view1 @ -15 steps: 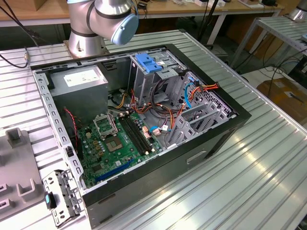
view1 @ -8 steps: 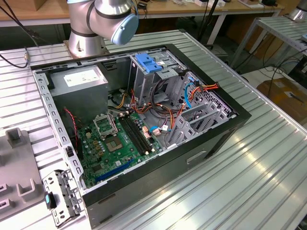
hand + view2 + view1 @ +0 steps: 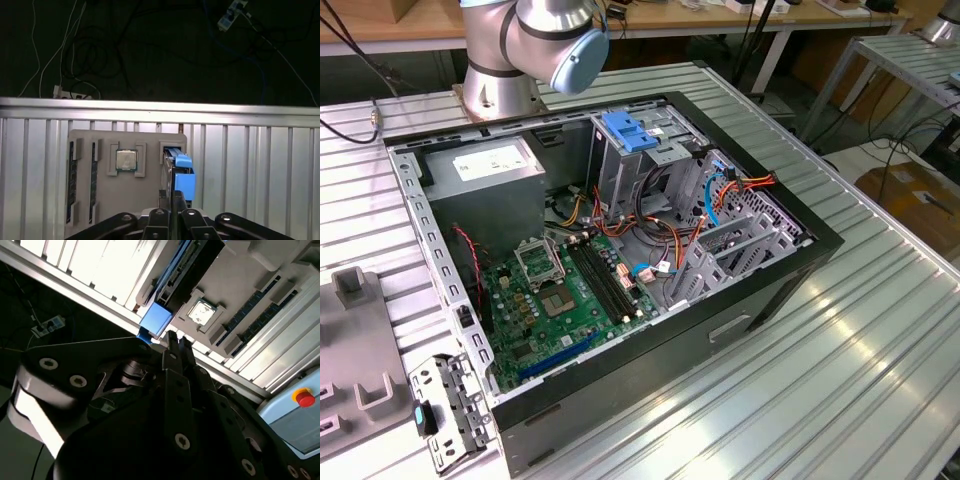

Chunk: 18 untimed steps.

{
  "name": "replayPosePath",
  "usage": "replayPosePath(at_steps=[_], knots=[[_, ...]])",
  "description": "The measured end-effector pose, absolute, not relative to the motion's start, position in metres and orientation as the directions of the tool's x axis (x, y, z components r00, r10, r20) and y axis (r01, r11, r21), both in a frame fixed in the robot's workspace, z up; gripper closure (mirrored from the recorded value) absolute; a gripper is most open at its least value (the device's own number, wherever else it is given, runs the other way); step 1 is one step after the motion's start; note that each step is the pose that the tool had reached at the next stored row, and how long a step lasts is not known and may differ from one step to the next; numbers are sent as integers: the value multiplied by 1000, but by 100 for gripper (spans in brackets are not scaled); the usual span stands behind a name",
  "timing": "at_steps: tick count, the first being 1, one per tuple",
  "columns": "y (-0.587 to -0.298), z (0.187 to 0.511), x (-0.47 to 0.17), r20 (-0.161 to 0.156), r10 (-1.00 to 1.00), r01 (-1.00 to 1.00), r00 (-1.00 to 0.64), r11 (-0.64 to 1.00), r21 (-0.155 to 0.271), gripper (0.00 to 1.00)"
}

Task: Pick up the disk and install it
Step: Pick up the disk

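Note:
The disk stands on edge in a slot of a grey fixture tray; its blue plastic rail faces the camera in the first wrist view. The second wrist view shows the disk with its blue rail too. My gripper hangs well above the tray, almost in line with the disk and apart from it. In both wrist views its black fingers are pressed together, shut with nothing between them.
The tray also holds a processor chip and two memory sticks. Beside the tray on the ribbed metal table lies an open computer case with a motherboard, a grey power supply and a metal cage with a blue latch.

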<state>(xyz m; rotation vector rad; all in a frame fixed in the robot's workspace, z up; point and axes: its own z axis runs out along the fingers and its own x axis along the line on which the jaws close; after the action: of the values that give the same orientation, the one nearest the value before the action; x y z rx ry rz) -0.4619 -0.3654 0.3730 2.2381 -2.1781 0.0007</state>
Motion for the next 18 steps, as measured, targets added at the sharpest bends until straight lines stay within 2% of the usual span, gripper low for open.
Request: replayPosePath(at_steps=[2,8,18], knots=[[-365,371,-462,13,-1000,-1000,19,-19,11,76],[-362,357,-462,13,-999,-999,-31,31,11,40],[-360,341,-466,13,-998,-998,-68,68,7,40]])
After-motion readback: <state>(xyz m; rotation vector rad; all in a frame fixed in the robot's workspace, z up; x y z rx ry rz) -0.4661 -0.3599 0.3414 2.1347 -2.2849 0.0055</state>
